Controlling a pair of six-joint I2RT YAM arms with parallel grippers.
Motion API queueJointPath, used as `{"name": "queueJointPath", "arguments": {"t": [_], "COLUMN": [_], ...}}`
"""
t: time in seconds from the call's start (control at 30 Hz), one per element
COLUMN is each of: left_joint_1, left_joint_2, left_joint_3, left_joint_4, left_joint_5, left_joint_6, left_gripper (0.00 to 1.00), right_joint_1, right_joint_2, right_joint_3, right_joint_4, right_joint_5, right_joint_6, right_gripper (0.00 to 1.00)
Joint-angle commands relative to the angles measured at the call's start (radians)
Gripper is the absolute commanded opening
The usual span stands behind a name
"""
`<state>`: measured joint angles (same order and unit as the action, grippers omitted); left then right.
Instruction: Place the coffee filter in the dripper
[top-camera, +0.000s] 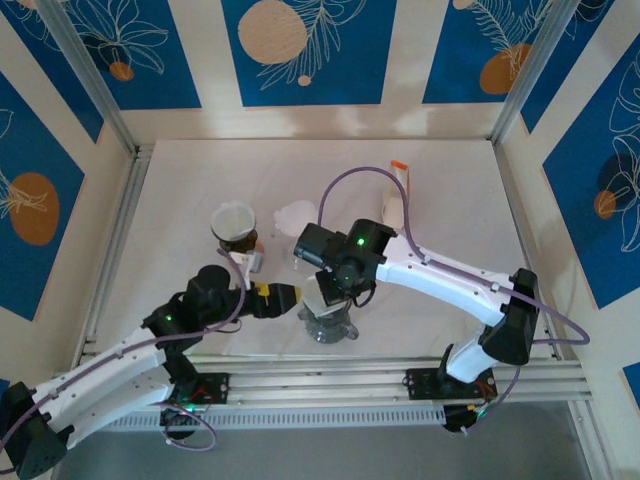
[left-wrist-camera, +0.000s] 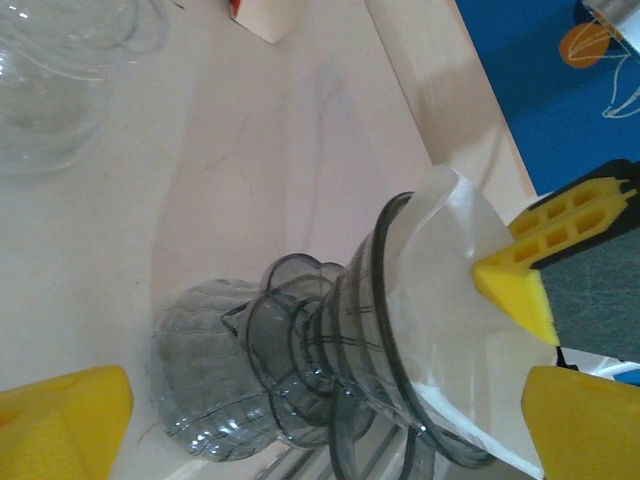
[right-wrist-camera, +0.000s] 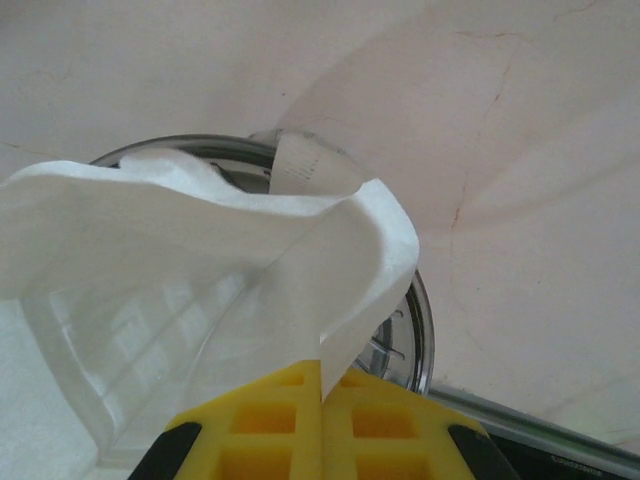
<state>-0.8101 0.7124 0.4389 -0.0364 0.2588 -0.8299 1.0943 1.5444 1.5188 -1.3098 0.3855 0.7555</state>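
Top external view sets the table (top-camera: 450, 170) under both arms, with the dripper (top-camera: 328, 325) near its front edge. The coffee filter (right-wrist-camera: 200, 260) sits partly inside the cone, one edge folded and standing above the rim. The right gripper (right-wrist-camera: 320, 390) is pinched tight on that edge. The left gripper (top-camera: 283, 297) gapes wide, empty, just beside the dripper. Best, I judge, to press the paper down centred and let go only once it lies against the wall.

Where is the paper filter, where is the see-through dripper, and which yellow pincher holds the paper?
coffee filter (right-wrist-camera: 200, 250), right wrist view, on its white paper wall.
dripper (left-wrist-camera: 355, 335), left wrist view, on its clear ribbed wall.
right gripper (right-wrist-camera: 320, 385), right wrist view, between its yellow fingertips, shut on the filter's edge.
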Motion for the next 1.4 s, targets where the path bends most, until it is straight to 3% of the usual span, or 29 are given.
{"name": "queueJointPath", "arguments": {"t": [0.0,0.67,0.77,0.93,1.03,1.2,1.37], "left_joint_1": [-0.008,-0.009,-0.009,-0.009,-0.009,-0.009,-0.009], "left_joint_2": [0.025,0.127,0.128,0.127,0.131,0.135,0.14], "left_joint_3": [0.031,0.006,0.003,-0.004,-0.003,-0.002,-0.003], "left_joint_4": [0.084,0.135,0.123,0.11,0.109,0.113,0.119], "left_joint_5": [0.071,0.118,0.118,0.12,0.12,0.12,0.12], "left_joint_6": [0.014,0.022,0.026,0.029,0.03,0.029,0.026], "left_gripper": [1.0,0.81,0.79,0.77,0.76,0.76,0.77], "right_joint_1": [0.01,0.028,0.029,0.03,0.029,0.027,0.023], "right_joint_2": [0.018,0.016,-0.005,-0.056,-0.086,-0.115,-0.113], "right_joint_3": [0.025,0.033,0.034,0.033,0.02,-0.015,-0.051], "right_joint_4": [-0.041,-0.028,-0.021,-0.022,-0.022,-0.01,0.01], "right_joint_5": [0.037,0.055,0.064,0.089,0.099,0.087,0.076], "right_joint_6": [-0.013,0.012,0.018,0.042,0.06,0.073,0.069], "right_gripper": [0.0,0.01,0.06,0.27,0.31,0.31,0.22]}}
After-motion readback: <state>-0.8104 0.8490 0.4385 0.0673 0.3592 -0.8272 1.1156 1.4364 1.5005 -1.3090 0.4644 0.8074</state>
